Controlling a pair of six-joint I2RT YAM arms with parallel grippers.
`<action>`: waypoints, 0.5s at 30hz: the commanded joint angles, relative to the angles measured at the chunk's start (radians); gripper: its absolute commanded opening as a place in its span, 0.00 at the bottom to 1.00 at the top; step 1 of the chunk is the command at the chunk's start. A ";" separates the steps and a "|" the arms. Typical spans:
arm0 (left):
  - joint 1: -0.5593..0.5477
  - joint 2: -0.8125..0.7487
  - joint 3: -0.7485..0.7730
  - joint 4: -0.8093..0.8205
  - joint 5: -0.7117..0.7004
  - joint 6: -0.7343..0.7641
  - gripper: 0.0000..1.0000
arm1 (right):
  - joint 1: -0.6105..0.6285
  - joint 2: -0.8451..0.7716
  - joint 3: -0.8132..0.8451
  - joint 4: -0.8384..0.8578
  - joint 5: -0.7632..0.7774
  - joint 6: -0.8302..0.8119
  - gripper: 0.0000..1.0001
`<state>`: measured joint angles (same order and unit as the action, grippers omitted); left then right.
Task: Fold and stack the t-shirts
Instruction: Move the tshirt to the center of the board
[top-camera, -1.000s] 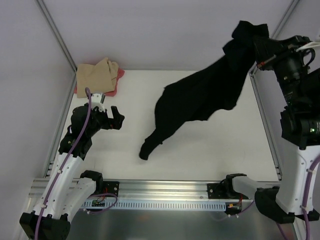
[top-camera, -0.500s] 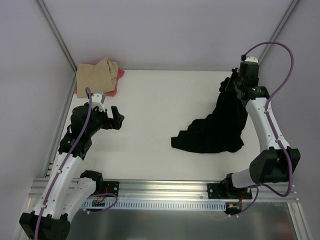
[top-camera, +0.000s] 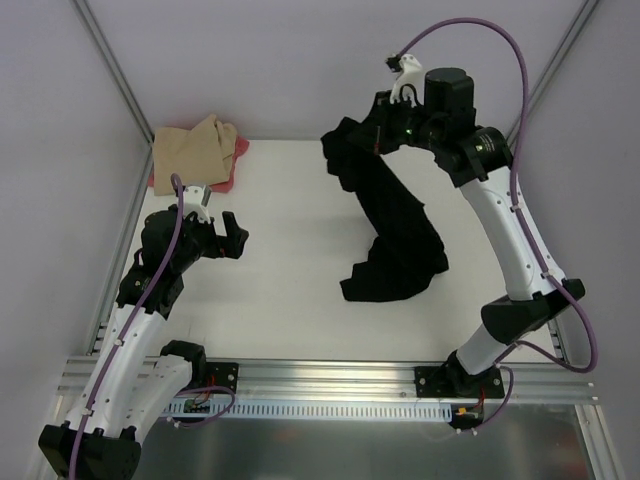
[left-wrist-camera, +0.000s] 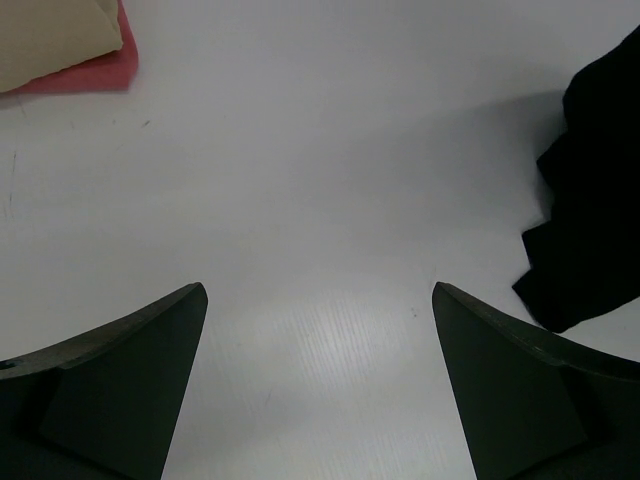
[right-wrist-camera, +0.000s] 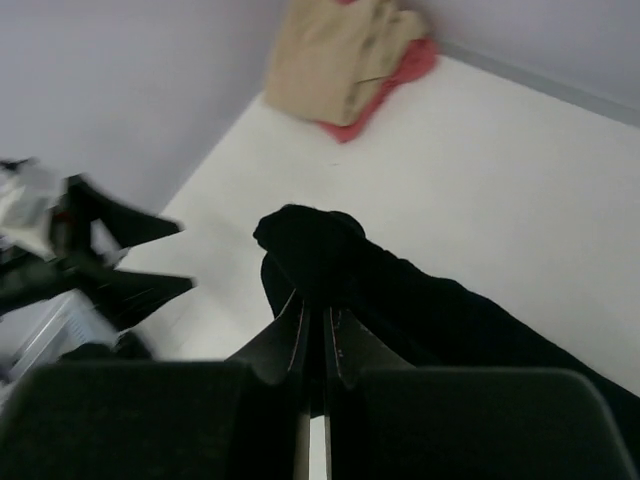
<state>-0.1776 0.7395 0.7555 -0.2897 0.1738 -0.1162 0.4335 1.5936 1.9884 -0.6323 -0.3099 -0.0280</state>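
Observation:
My right gripper (top-camera: 368, 128) is raised over the back middle of the table, shut on one end of the black t-shirt (top-camera: 395, 230). The shirt hangs from it in a long drape, its lower end bunched on the table. In the right wrist view the jaws (right-wrist-camera: 318, 305) pinch a wad of the black t-shirt (right-wrist-camera: 330, 250). A tan t-shirt (top-camera: 195, 148) lies folded on a pink-red one (top-camera: 225, 182) in the back left corner. My left gripper (top-camera: 228, 232) hovers open over bare table at the left, with nothing between its fingers (left-wrist-camera: 130, 370).
Metal frame posts and pale walls close in the table on the left, back and right. The tan t-shirt (left-wrist-camera: 50, 35) and the black t-shirt (left-wrist-camera: 595, 210) show at the edges of the left wrist view. A metal rail (top-camera: 320, 385) runs along the near edge.
The right arm has swung the black t-shirt from high at the far right to the back middle, with its lower end bunched on the table. The left arm has not moved.

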 joint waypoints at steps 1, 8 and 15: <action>-0.007 0.000 0.034 0.017 0.007 0.012 0.99 | 0.079 0.054 0.176 -0.089 -0.331 0.013 0.01; -0.005 0.008 0.033 0.017 0.007 0.010 0.99 | 0.088 -0.033 0.242 0.106 -0.451 0.184 0.01; -0.005 0.017 0.035 0.015 -0.003 0.013 0.99 | 0.057 -0.053 0.355 0.304 -0.609 0.428 0.00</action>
<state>-0.1776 0.7559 0.7551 -0.2901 0.1738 -0.1162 0.5045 1.6142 2.2745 -0.5541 -0.7795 0.2394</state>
